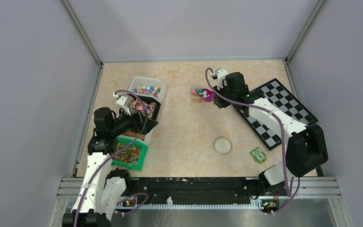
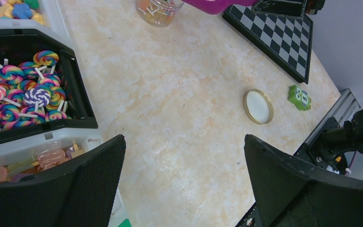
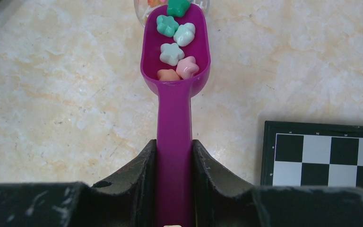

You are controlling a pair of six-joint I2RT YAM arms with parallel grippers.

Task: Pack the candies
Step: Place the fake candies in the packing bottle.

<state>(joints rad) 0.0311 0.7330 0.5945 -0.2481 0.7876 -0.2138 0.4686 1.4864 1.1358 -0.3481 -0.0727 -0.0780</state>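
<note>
Right wrist view: the right gripper (image 3: 174, 147) is clamped on the handle of a magenta plastic scoop (image 3: 175, 109). The scoop's bowl holds several small flower-shaped candies (image 3: 172, 53), and its tip is over a small clear jar (image 1: 197, 94). More candies lie in a white plastic bin (image 1: 139, 79). The left gripper (image 2: 184, 142) hangs with jaws spread wide, holding nothing, beside a black tray of swirl lollipops (image 2: 79, 103).

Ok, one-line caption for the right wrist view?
Right claw grips a magenta scoop of small pastel candies, its tip over a clear jar, checkerboard mat at lower right.
</note>
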